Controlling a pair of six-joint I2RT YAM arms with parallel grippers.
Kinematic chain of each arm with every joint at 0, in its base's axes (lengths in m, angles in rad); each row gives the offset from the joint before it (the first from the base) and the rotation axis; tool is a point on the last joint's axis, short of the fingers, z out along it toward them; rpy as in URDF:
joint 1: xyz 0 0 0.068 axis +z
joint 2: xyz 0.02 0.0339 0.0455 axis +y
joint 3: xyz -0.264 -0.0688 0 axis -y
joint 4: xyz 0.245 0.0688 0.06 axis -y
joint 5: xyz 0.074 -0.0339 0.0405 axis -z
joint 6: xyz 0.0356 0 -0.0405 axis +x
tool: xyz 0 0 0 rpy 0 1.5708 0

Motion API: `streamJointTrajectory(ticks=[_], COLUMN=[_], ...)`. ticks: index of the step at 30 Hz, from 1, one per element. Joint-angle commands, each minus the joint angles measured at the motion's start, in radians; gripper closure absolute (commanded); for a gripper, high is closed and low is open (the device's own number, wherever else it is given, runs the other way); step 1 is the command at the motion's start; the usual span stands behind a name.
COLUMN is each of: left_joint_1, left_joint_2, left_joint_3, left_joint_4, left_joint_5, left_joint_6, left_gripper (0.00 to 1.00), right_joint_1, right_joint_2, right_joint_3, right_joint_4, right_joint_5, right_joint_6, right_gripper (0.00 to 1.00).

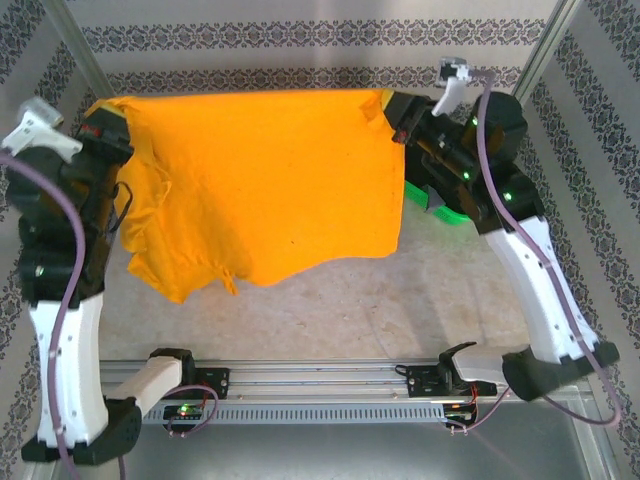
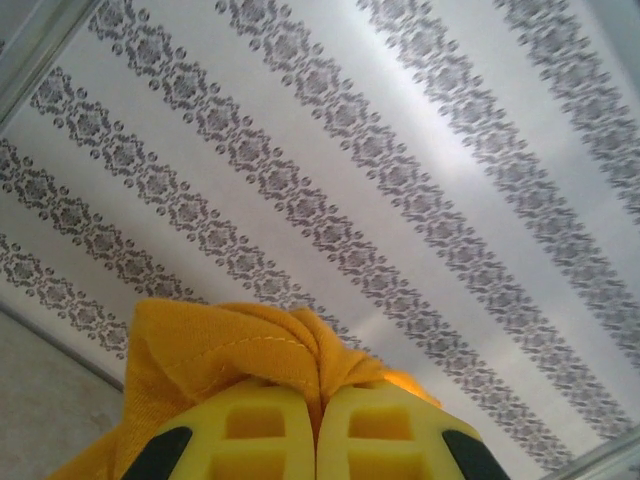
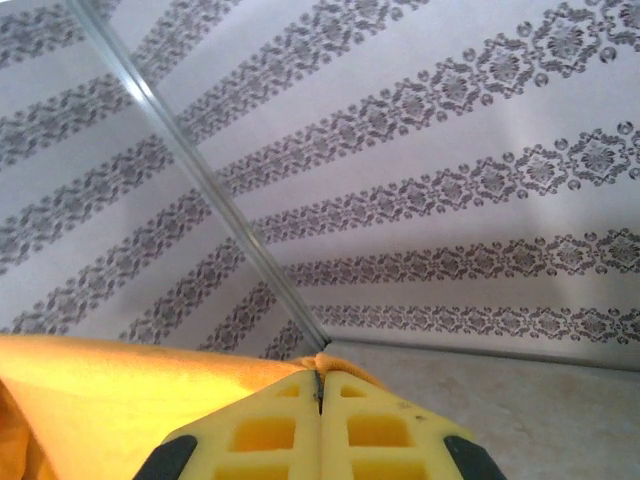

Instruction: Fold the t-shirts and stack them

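**Current state.** The mustard-orange t-shirt (image 1: pixel 260 180) is suspended above the far half of the tabletop (image 1: pixel 350 310), spread as a sheet between the two arms. Its long axis runs left to right, parallel to the far edge. The top edge is drawn nearly straight. The body hangs down from it, with the lower left part bunched and reaching lower than the right. Whether the lowest cloth touches the tabletop cannot be determined.

**End effectors.** The left gripper (image 1: pixel 118 128) is clamped on the left end of the top edge, near the far left corner. In the left wrist view its yellow fingers (image 2: pixel 262 425) are pressed together on a gathered fold of cloth. The right gripper (image 1: pixel 398 118) is clamped on the right end, toward the far right corner. In the right wrist view its fingers (image 3: pixel 265 435) meet on a thin, taut edge of cloth.

**Governing relation.** The garment lies between the grippers and below them, so neither arm is nearer; each holds one end. The coming move is judged to be a joint release, letting the shirt fall onto the tabletop.

**Obstructions.** The green mesh basket (image 1: pixel 447 212) stands at the right edge, just beside the right arm and near the shirt's right side; a swinging hem could catch it. The patterned wall (image 1: pixel 300 40) stands close behind the far edge
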Motion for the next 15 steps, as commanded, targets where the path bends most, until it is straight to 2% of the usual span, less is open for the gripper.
streamJointTrajectory(ticks=[1,6,7,8,10,11,13,15], left_joint_1=[0.025,0.102,0.120,0.131,0.145,0.146,0.146,0.141], left_joint_2=[0.157,0.437,0.504,0.565,0.692,0.740,0.794,0.782], left_joint_3=[-0.036,-0.068,-0.050,-0.026,0.073,0.114,0.156,0.132], left_joint_4=[0.084,0.188,0.203,0.202,0.149,0.117,0.076,0.063], left_joint_5=[-0.032,0.029,0.064,0.093,0.164,0.181,0.206,0.208], left_joint_6=[0.022,-0.006,-0.006,0.001,0.030,0.046,0.065,0.077], left_gripper=[1.00,1.00,0.99,0.88,0.55,0.45,0.32,0.27], right_joint_1=[-0.032,-0.047,-0.049,-0.049,-0.050,-0.052,-0.051,-0.046], right_joint_2=[0.176,0.554,0.641,0.706,0.820,0.852,0.881,0.860], right_joint_3=[0.063,0.311,0.396,0.463,0.585,0.623,0.650,0.606], right_joint_4=[0.008,-0.124,-0.186,-0.236,-0.347,-0.382,-0.430,-0.436], right_joint_5=[0.017,0.001,-0.017,-0.022,-0.008,-0.003,0.009,0.017], right_joint_6=[0.045,0.048,0.046,0.039,0.021,0.020,0.014,0.008], right_gripper=[1.00,1.00,0.94,0.83,0.62,0.56,0.49,0.46])
